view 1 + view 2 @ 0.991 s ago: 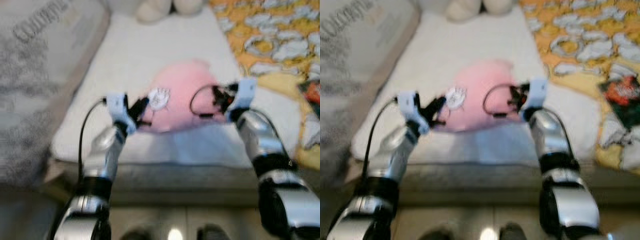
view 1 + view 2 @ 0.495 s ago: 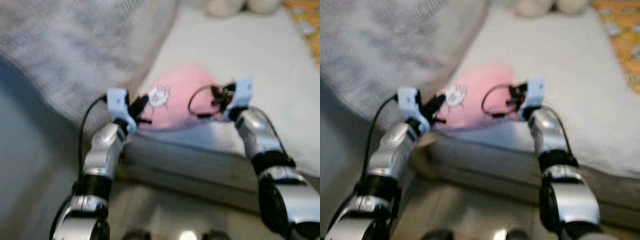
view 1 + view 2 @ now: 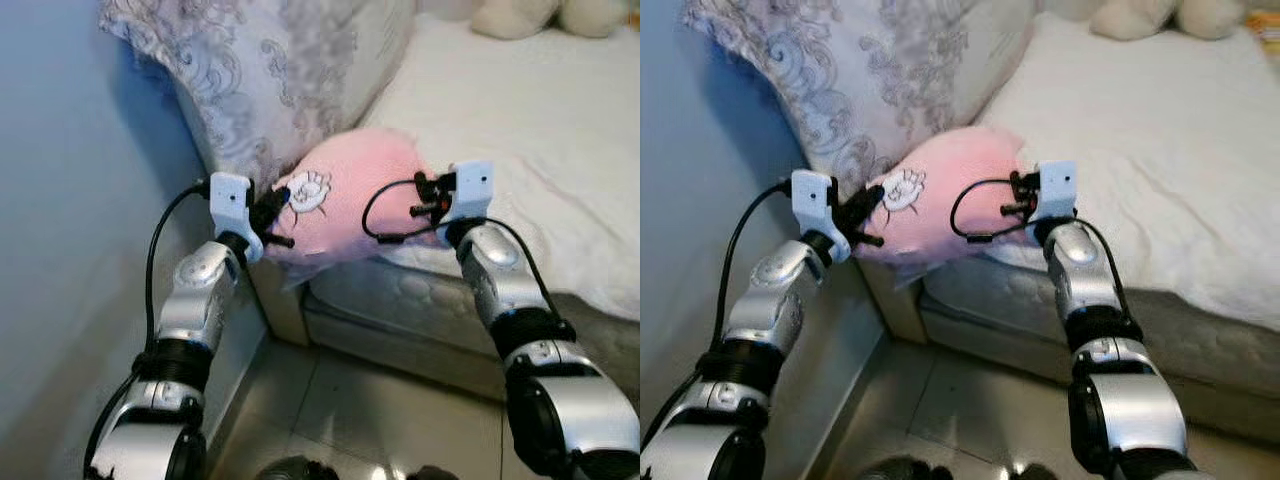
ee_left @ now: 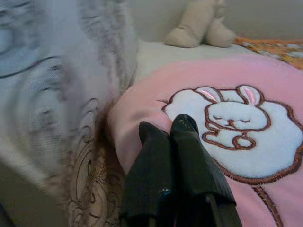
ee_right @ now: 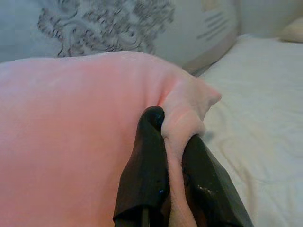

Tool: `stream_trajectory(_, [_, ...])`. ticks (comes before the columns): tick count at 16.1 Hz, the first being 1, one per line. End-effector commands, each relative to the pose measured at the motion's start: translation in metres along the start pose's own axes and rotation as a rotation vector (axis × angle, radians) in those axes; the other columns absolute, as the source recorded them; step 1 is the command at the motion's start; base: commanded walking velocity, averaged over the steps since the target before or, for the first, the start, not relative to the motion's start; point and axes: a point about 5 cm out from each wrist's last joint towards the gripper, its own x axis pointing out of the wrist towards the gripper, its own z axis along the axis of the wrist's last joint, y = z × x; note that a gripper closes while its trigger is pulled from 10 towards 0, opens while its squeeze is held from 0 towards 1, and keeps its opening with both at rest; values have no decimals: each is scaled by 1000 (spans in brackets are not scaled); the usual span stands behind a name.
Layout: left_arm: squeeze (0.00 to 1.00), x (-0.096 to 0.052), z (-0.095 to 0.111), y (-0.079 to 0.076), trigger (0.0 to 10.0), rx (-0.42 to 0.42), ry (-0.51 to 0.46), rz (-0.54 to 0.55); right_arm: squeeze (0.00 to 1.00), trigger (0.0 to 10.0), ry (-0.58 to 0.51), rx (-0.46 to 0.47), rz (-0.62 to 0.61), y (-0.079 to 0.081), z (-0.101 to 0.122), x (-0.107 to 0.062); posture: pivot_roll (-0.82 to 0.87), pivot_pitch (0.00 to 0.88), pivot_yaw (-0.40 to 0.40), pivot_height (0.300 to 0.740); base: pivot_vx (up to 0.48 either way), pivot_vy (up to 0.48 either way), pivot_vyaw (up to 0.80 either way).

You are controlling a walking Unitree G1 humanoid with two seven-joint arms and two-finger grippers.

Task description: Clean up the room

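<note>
Soft pink fleece cushion (image 3: 355, 200) with an embroidered white rabbit patch (image 3: 309, 190), held off the mattress between both arms, at the near corner of the bed and overhanging its edge above the tiled floor (image 3: 340, 410). Left gripper (image 3: 274, 207) at the cushion's patch side, black fingers (image 4: 175, 156) pressed together; fabric caught between them not discernible in the left wrist view, so possibly only a thin fold or mere contact. Right gripper (image 3: 432, 197) at the opposite side, fingers (image 5: 149, 156) pinching a small bunched corner of pink fleece (image 5: 187, 118). Behind the cushion, a large pale pillow with grey scroll pattern (image 3: 270, 70) leaning at the bed's head beside a blue wall (image 3: 70, 200); white mattress cover (image 3: 520, 130) stretching away to a beige plush toy (image 3: 540, 15) at the far end.

Likely failure modes — judged, not observed:
- Slip at the right pinch: small tab of plush fabric, smooth fingers, full cushion weight hanging from it; sudden swing or fast turn enough to pull it free.
- Loss on the left side if no fold is truly clamped — cushion then pivoting about the right pinch and dropping to the floor.
- Arms spreading unevenly: fabric stretched taut, corner torn out of one grip.
- Snagging of the cushion on the patterned pillow, dragging that pillow off the bed.
</note>
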Motion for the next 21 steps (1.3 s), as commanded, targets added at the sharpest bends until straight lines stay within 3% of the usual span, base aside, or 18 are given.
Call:
stream_trajectory(1, [0, 0, 8, 6, 0, 31, -33, 16, 0, 0, -55, -16, -69, -13, 8, -4, -147, 0, 133, 740, 0, 0, -800])
stream_trajectory(4, [0, 1, 6, 5, 0, 42, -23, 12, 0, 0, -65, -17, -82, -14, 9, -4, -147, 0, 131, 740, 0, 0, -800])
stream_trajectory(8, [0, 2, 7, 2, 0, 57, -31, 7, 0, 0, -70, -18, -94, -13, 10, -3, -141, 0, 131, 740, 0, 0, 0])
stream_trajectory(16, [0, 5, 11, 7, 0, 44, -66, 81, 0, 0, -138, -50, -55, -14, 29, 3, -138, 0, 126, 740, 469, 0, 0])
stream_trajectory(21, [0, 17, 33, 16, 0, 77, -102, 94, 0, 0, -177, -66, -49, -19, 58, 15, -135, 0, 123, 740, 480, 0, 0])
